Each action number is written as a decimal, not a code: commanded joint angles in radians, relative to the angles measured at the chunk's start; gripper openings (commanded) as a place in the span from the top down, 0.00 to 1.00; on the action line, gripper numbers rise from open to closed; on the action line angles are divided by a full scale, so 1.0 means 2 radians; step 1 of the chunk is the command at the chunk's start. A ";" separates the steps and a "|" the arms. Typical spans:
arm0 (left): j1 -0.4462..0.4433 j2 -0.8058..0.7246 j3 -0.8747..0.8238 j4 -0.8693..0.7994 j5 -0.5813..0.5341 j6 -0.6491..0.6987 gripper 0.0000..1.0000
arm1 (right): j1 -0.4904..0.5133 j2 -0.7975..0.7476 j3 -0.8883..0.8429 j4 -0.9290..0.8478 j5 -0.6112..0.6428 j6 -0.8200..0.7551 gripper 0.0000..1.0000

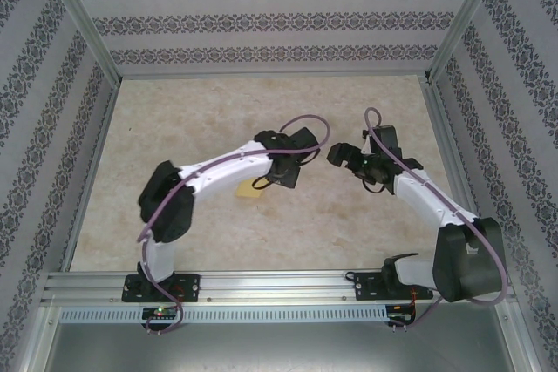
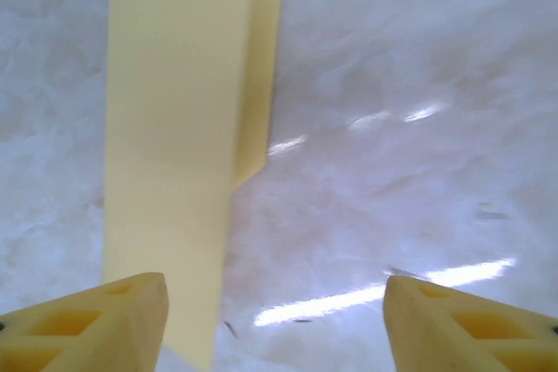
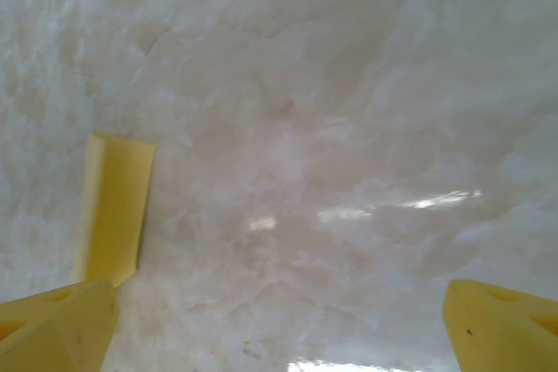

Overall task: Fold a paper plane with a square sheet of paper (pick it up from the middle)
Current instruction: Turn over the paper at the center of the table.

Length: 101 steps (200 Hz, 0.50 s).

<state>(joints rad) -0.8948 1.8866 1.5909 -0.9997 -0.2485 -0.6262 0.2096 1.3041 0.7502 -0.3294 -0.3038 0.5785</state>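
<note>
Folded sheet [image 2: 170,128] lies flat on the tabletop [image 2: 410,172], eleven o'clock of the parted left fingers [image 2: 91,324], probably laid there for re-gripping; right fingers [image 3: 52,324] stand parted.

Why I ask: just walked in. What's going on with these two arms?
Two robot arms are partway through folding paper. The yellow paper, folded into a narrow strip, lies on the table. The left gripper hovers open over it, gripping nothing. The right gripper is open too, beside the paper.
</note>
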 commanded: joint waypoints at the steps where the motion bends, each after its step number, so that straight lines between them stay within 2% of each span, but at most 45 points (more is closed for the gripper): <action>1: 0.031 -0.058 -0.069 0.107 0.060 -0.007 0.29 | 0.042 0.027 0.014 0.046 -0.066 0.015 0.05; 34: 0.106 -0.132 -0.183 0.187 0.120 -0.035 0.29 | 0.131 0.080 0.024 0.120 -0.088 0.086 0.10; 48: 0.135 -0.145 -0.218 0.215 0.145 -0.036 0.31 | 0.167 0.094 0.027 0.138 -0.065 0.111 0.12; 78: 0.175 -0.130 -0.261 0.236 0.162 -0.045 0.39 | 0.207 0.129 0.045 0.147 -0.035 0.141 0.18; 101: 0.186 -0.101 -0.268 0.247 0.180 -0.043 0.50 | 0.220 0.146 0.057 0.146 -0.025 0.150 0.22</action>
<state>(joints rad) -0.5400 1.6360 1.0679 -0.6060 0.0410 -0.6971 0.6304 1.5658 0.8249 -0.0860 -0.4019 0.8185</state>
